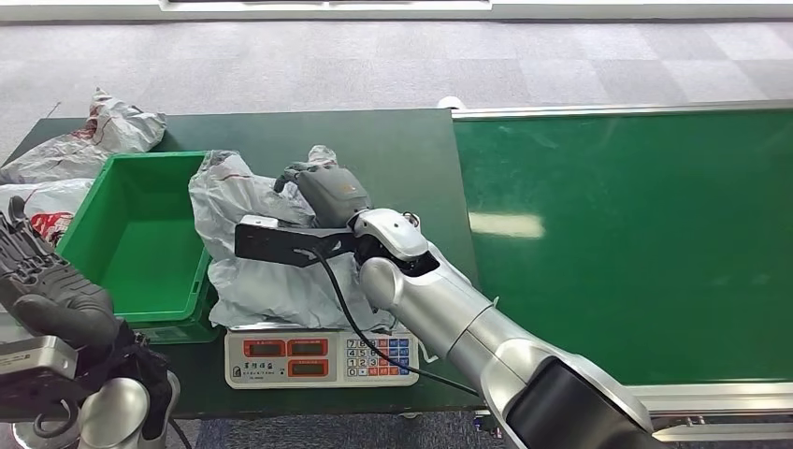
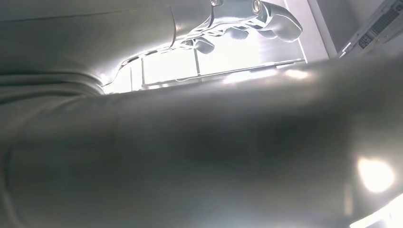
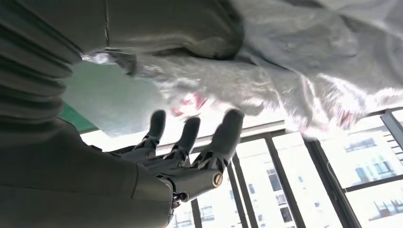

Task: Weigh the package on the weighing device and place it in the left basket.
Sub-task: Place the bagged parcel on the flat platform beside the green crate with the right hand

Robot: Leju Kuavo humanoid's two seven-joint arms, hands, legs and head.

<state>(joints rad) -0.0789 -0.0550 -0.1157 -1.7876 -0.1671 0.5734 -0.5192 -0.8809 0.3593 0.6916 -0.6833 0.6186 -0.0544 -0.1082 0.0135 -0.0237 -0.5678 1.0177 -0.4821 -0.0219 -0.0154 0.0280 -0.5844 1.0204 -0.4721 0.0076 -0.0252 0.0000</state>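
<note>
Fingers (image 3: 190,137) of the right hand (image 1: 327,192) were spread and extended, with the thumb lying on the package's film; they were not closed on the package (image 1: 257,262). The package, a crumpled grey poly bag, lay on the weighing device (image 1: 321,357) at the front of the desk (image 1: 393,140), its upper edge leaning over the near wall of the left basket (image 1: 140,238). The step in hand was judged to be letting go of the bag onto the scale. A sound grip would gather a fold of film between thumb and fingers (loose film slips easily) before raising it clear of the basket wall. The left hand (image 1: 51,295) hung low at the desk's near left corner, its fingers open with nothing in them. More bags (image 1: 84,145) lay beyond the basket.
</note>
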